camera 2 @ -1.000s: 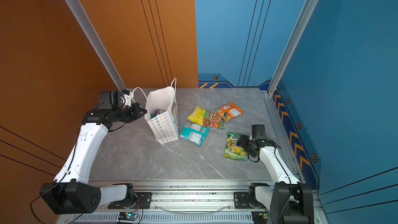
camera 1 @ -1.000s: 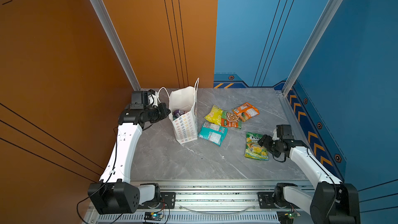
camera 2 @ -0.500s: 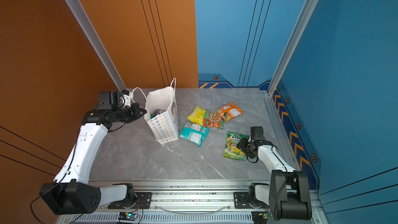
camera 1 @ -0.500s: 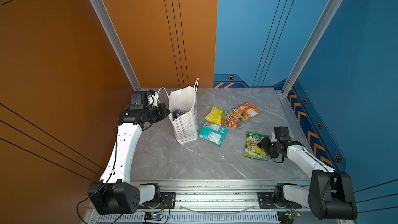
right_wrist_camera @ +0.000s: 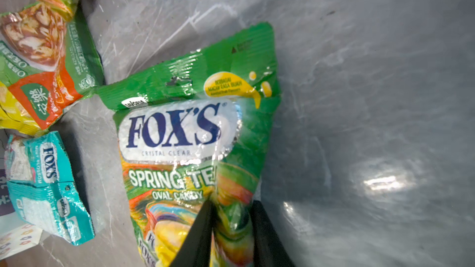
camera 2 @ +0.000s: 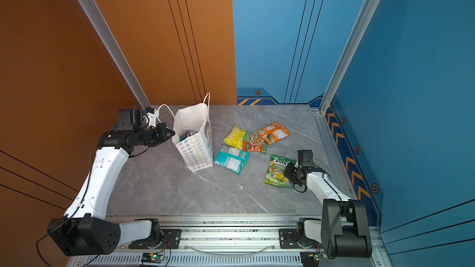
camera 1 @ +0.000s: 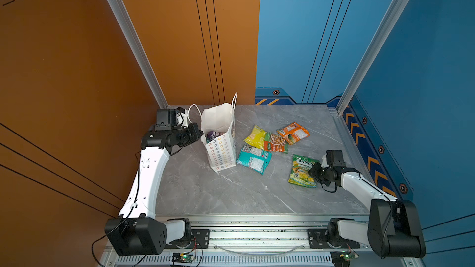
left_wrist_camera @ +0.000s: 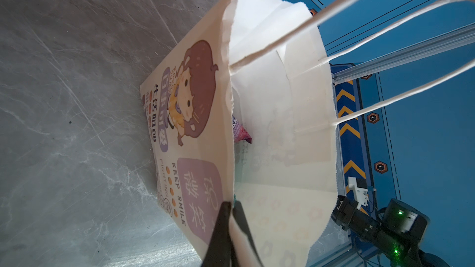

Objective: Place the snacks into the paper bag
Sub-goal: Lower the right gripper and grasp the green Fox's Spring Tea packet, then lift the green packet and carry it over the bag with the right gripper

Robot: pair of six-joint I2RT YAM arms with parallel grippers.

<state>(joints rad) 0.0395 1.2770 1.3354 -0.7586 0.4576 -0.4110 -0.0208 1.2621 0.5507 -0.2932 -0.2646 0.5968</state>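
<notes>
Right of the tall white paper carrier bag (camera 1: 221,150), on grey marble tabletop (camera 1: 205,191): green shiny plastic FOX'S packet (camera 1: 301,170), edge clamped in right pincer (right_wrist_camera: 231,209).
Left pincer (left_wrist_camera: 231,205) pinching bag's rim; bag upright w/ purple packet (left_wrist_camera: 240,132) inside; teal packet (camera 1: 254,159) just beside bag.

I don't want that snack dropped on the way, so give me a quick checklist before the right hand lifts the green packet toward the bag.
1. Bag held: the left hand pinches the paper bag at its rim: ok.
2. Bag upright, mouth open: ok.
3. Packet caught: the right hand has a fold of the green packet between its fingers: ok.
4. Grip firm enough to lift: cannot tell.
5. Room in the bag above the purple packet: ok.
</notes>
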